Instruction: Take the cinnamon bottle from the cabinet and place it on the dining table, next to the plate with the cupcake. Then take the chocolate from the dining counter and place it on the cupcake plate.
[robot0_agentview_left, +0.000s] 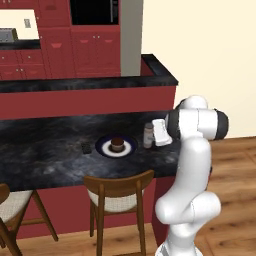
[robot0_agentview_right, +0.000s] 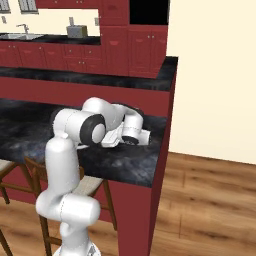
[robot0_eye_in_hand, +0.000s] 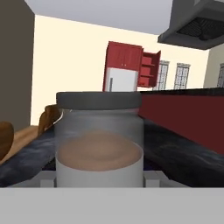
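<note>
On the dark marbled surface (robot0_agentview_left: 50, 150), w/ a raised red-fronted ledge behind it and red cabinets (robot0_agentview_left: 95, 50) along the back wall, things sit in a short row near the front edge, toward the right end. Wooden stools (robot0_agentview_left: 120, 192) stand under the front edge; wood floor and a cream wall to the right.

Left to right in the left base view: a small dark chocolate (robot0_agentview_left: 86, 148), then just beside it the dark-rimmed plate (robot0_agentview_left: 102, 147) w/ the cupcake (robot0_agentview_left: 117, 144) at its centre, then close to the plate's right rim the cinnamon bottle (robot0_agentview_left: 148, 136), apart from the plate. White arm reaches in from the right, hand level w/ the bottle.

Fingers (robot0_agentview_left: 151, 137): partly open, set on either side of the bottle's lower body. Hand view has the bottle (robot0_eye_in_hand: 99, 140) dead centre and very close, so it looks gripped, tho actual pad contact is hidden by the grey band.

Bottle stands upright, long axis vertical, grey cap (robot0_eye_in_hand: 99, 100) on top, brown powder filling roughly the lower half. Base looks down on the surface, but can't confirm.
</note>
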